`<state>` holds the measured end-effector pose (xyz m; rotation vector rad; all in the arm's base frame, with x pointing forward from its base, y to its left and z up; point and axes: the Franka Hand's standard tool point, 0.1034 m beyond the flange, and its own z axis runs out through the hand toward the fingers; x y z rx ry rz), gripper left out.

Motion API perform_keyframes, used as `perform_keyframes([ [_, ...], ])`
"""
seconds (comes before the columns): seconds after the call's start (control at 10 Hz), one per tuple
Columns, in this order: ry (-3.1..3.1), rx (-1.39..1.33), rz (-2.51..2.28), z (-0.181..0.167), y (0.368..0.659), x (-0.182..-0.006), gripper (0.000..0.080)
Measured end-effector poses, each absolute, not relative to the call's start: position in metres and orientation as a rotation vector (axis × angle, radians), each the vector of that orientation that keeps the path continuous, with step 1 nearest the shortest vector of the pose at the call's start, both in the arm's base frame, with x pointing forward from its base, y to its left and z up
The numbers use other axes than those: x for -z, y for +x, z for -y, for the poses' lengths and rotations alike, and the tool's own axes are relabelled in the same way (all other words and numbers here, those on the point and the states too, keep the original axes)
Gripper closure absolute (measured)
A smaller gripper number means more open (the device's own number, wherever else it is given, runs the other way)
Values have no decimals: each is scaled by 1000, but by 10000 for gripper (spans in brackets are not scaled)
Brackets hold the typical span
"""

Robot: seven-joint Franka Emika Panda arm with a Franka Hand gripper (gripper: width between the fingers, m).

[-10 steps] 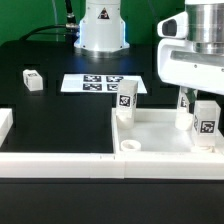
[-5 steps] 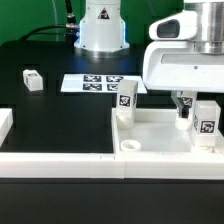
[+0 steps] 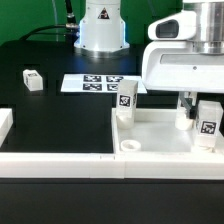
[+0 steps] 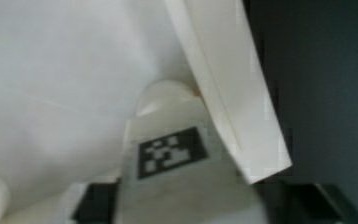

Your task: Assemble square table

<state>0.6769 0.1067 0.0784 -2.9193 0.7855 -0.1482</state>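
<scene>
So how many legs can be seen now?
4 legs: one lies on the table at the exterior view's left, one stands in the tabletop's far corner, two stand by the gripper.

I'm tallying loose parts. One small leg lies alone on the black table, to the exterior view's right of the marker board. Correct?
No. In the exterior view the small leg lies alone on the black table to that view's left of the marker board, not its right.
</scene>
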Motion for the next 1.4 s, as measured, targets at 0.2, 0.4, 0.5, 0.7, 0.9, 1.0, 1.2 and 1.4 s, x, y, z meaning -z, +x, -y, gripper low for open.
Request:
perform_keyframes([
  [0.2, -2839, 133, -1025, -104, 676, -78, 505],
  [0.4, -2628, 100, -1473, -104, 675, -77, 505],
  [0.5, -2410, 43, -1767, -108, 674, -76, 505],
  [0.7, -2020, -33, -2123, -109, 676, -75, 506],
  [0.9, -1924, -51, -2201, -108, 677, -75, 506],
  [1.0, -1937, -49, -2192, -108, 676, -75, 506],
  [1.2, -2203, 6, -1927, -109, 677, -75, 403],
  [1.4, -2520, 98, -1464, -108, 677, -71, 182],
])
